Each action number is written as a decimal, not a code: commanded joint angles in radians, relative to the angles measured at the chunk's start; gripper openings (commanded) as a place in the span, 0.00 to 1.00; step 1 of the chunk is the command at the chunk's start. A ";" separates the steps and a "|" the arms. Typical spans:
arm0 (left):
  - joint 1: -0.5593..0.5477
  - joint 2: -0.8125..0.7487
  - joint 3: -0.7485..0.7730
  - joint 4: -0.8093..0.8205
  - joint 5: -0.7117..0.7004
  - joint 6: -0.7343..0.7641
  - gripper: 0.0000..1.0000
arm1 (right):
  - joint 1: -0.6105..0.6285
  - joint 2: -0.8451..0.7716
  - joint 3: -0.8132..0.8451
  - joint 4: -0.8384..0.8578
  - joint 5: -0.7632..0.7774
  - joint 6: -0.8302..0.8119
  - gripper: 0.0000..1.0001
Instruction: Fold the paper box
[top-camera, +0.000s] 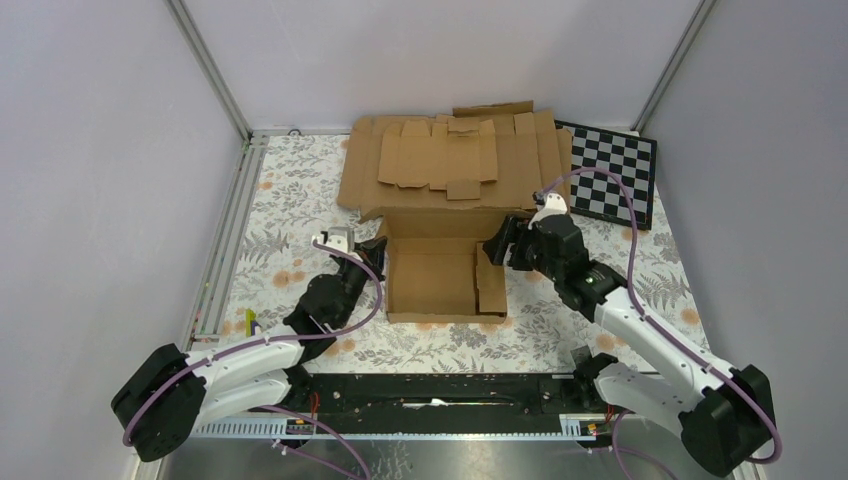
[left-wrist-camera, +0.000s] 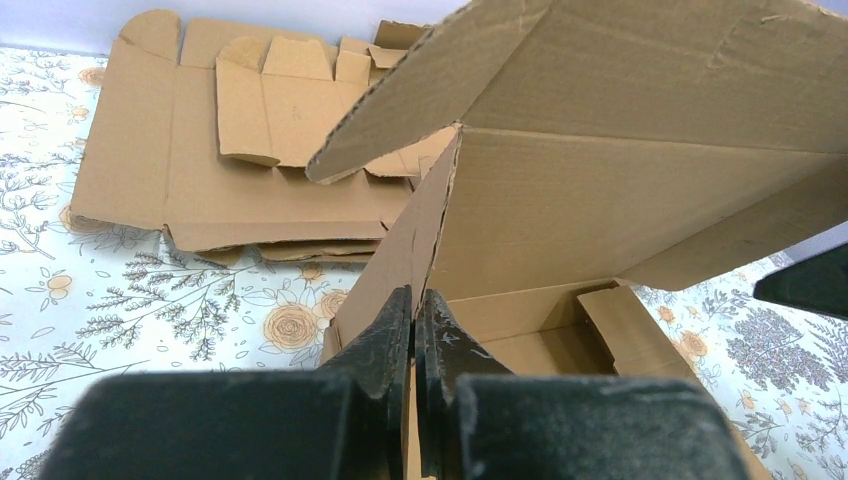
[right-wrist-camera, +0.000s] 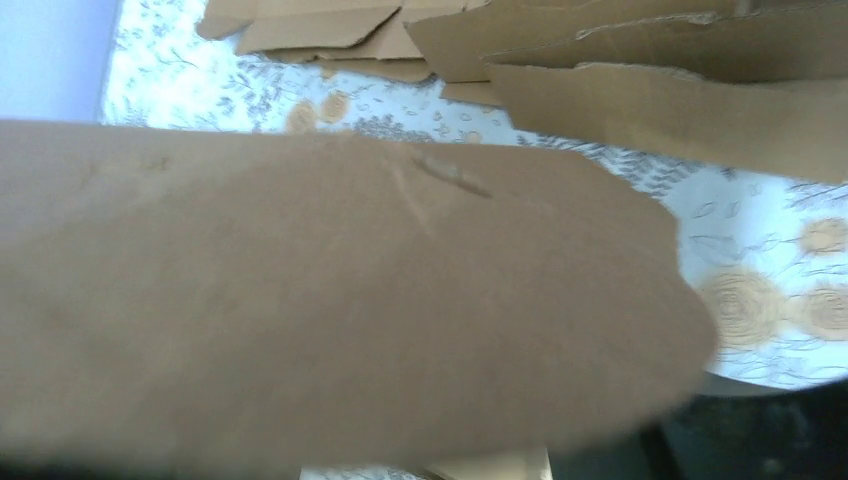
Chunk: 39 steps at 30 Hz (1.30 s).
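The paper box sits half formed in the middle of the mat, its walls partly raised and its lid panel standing at the back. My left gripper is at the box's left wall. In the left wrist view the left gripper is shut on the upright edge of that wall. My right gripper is at the box's right side. In the right wrist view a blurred brown flap of the box fills the frame and hides the fingers.
A pile of flat cardboard blanks lies behind the box and also shows in the left wrist view. A black-and-white checkerboard leans at the back right. Metal frame posts stand at the back corners.
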 joint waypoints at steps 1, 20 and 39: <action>-0.004 -0.006 0.036 -0.066 0.011 0.001 0.00 | -0.001 -0.099 -0.041 -0.042 0.096 -0.207 0.81; -0.004 0.012 0.100 -0.144 -0.026 -0.019 0.00 | -0.066 -0.195 -0.236 0.425 0.200 -0.274 1.00; -0.004 0.005 0.156 -0.210 0.000 -0.041 0.00 | -0.111 -0.003 0.012 0.220 0.057 -0.167 0.29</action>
